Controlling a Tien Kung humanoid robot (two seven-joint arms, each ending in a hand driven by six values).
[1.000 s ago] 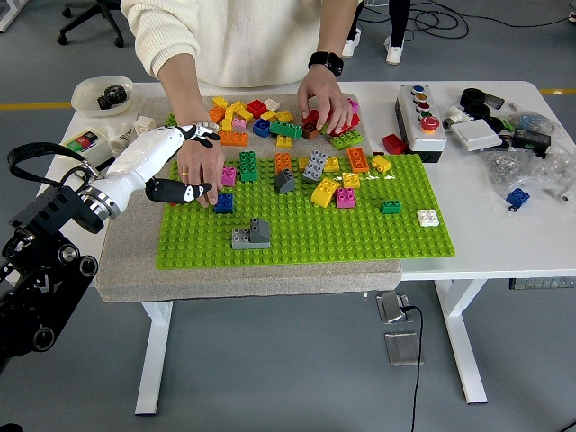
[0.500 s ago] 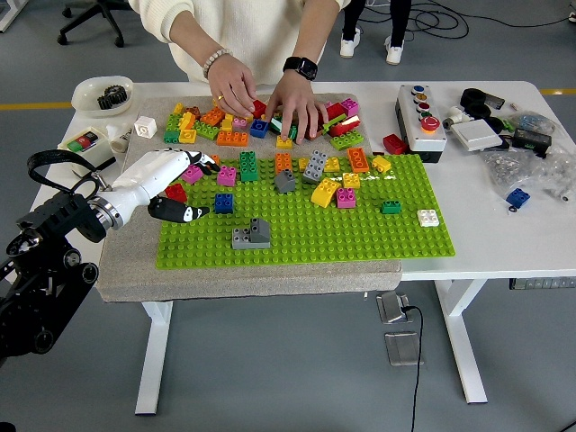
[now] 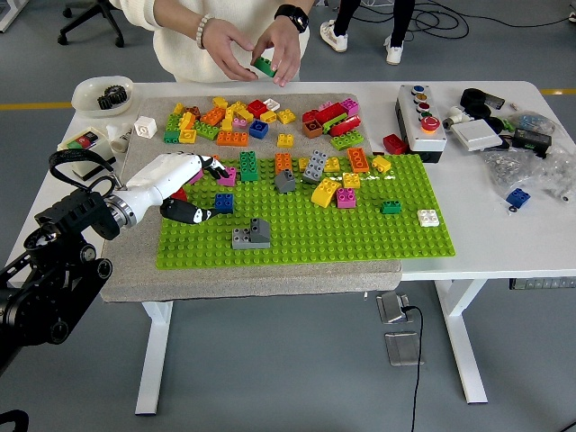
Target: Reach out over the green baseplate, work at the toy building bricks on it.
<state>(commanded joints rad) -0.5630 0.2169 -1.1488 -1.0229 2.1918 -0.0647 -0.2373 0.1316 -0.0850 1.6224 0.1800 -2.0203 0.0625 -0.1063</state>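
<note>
The green baseplate (image 3: 360,236) lies on a grey mat and carries scattered bricks: a grey stack (image 3: 251,235), a blue brick (image 3: 223,203), a yellow one (image 3: 325,192), a small white one (image 3: 428,217). My left hand (image 3: 209,192), white with black fingertips, hovers over the plate's left edge beside the blue brick. Its fingers are spread and hold nothing, and a red brick (image 3: 178,193) partly shows under it. A pile of loose bricks (image 3: 256,117) sits behind the plate. At the far side a person's two hands hold a green brick (image 3: 264,65) above the table edge.
A grey button box (image 3: 421,112) and a red brick (image 3: 394,143) stand right of the pile. Cables, bags and a blue brick (image 3: 517,198) clutter the table's right end. A white bowl (image 3: 102,94) and small boxes sit at the back left.
The person's hands left the loose pile and rose to the far edge with a green brick. My left hand moved down slightly over the plate's left border.
</note>
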